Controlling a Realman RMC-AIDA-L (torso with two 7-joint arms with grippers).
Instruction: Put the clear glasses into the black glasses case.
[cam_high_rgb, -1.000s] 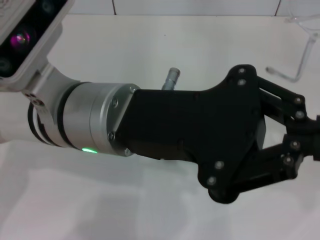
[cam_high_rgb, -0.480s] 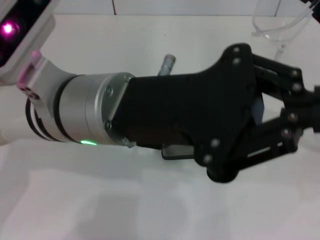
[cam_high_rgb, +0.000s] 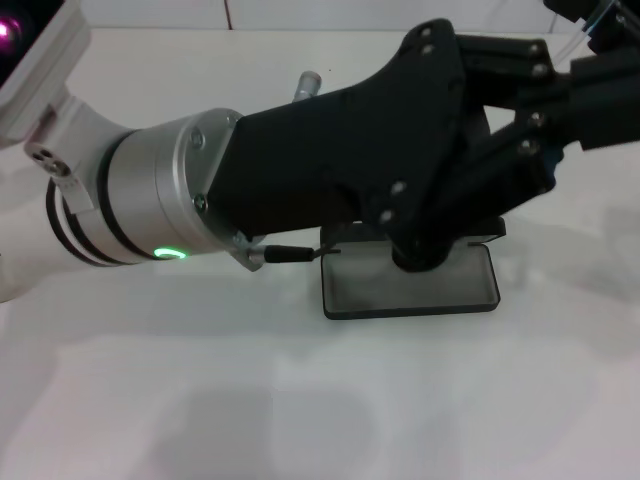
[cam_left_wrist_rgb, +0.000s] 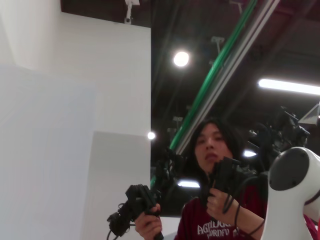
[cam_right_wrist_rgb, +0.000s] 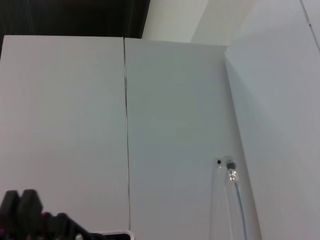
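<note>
The black glasses case (cam_high_rgb: 410, 290) lies open on the white table, its grey lining facing up, partly under my left arm. My left gripper (cam_high_rgb: 590, 85) reaches across the head view to the upper right, above and beyond the case. Only a dark corner of my right gripper (cam_high_rgb: 600, 12) shows at the top right edge. It holds the clear glasses (cam_high_rgb: 585, 32) off the table, where just a thin clear strip of them is visible. In the right wrist view one clear arm of the clear glasses (cam_right_wrist_rgb: 232, 195) with its small hinge screw hangs against a white wall.
A small silver cylinder (cam_high_rgb: 305, 85) stands on the table (cam_high_rgb: 200, 400) behind my left arm. My left forearm covers the middle of the head view. The left wrist view points up at a person (cam_left_wrist_rgb: 215, 200) holding two controllers.
The clear glasses moved at the back right and left most of the view. My left arm swung up and back, uncovering the open case beneath it.
</note>
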